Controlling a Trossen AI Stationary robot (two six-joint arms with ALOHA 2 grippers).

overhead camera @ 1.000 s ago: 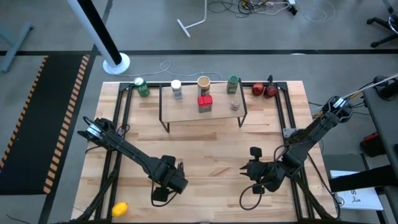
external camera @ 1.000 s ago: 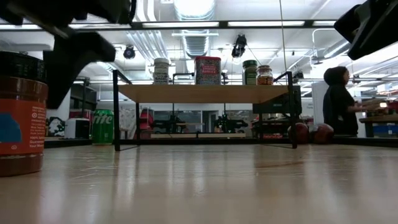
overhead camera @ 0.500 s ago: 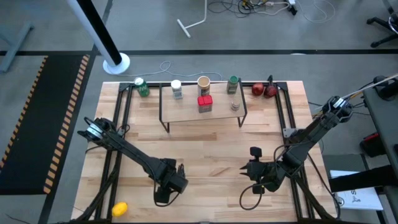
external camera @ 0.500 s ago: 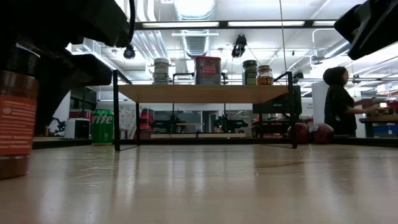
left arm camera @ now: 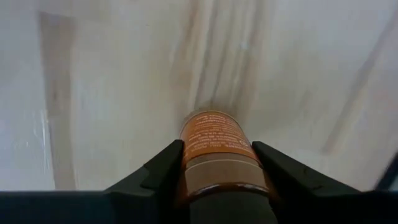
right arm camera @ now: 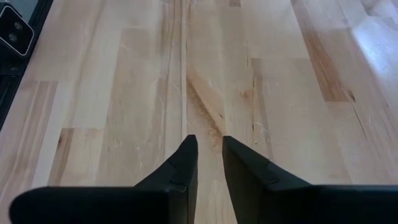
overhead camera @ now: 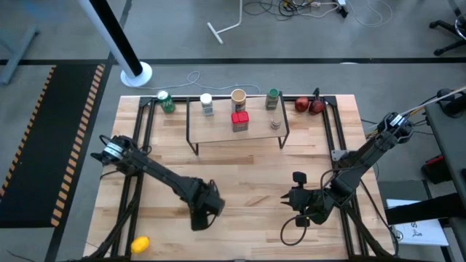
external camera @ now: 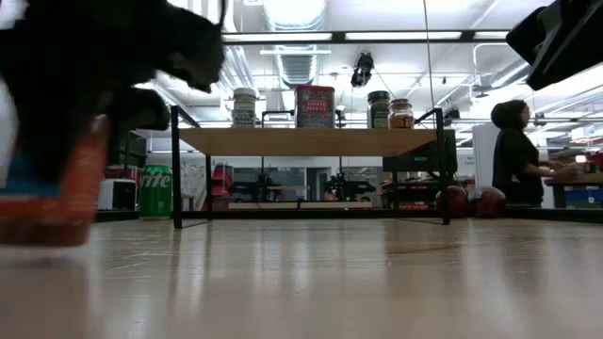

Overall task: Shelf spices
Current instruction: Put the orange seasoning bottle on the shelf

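The left end effector [left arm camera: 214, 180] is clamped on the dark-capped brown jar [left arm camera: 214, 146] with its orange label, low over the near tabletop [overhead camera: 247, 175]. The right end effector [right arm camera: 207, 152] waits, fingers nearly together.

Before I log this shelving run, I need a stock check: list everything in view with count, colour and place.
Shelf: one, pale top, black legs, far middle of table.
Spices on shelf: five; white-capped jar, tan tub, red tin, green-capped jar, small clear jar.
Brown jar: one, orange label, in left gripper.
Green can: one, left of shelf.
Red fruits: two, right of shelf.
Yellow object: one, near-left edge.
Person: one, dark top, background.
Left gripper: shut on brown jar.
Right gripper: near right, nearly closed, empty.
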